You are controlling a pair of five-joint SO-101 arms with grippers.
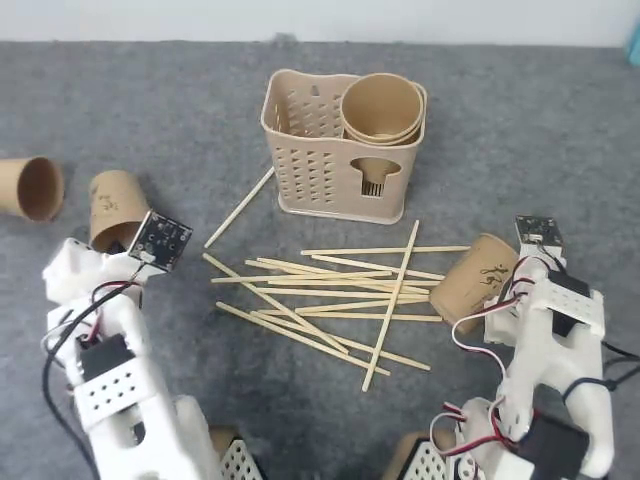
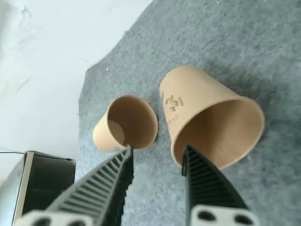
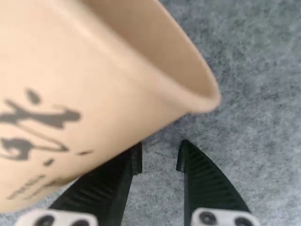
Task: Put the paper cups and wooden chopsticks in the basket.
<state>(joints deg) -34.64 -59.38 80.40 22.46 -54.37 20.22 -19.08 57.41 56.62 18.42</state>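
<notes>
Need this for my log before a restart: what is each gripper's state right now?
Left gripper: open, holding nothing, close to a tipped paper cup.
Right gripper: open, holding nothing, close to another tipped cup.

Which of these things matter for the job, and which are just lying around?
For the job: basket, stacked cups inside it, far-left cup, cup beside it, right-hand cup, chopsticks.
Just lying about: grey mat, dark box off its edge.
</notes>
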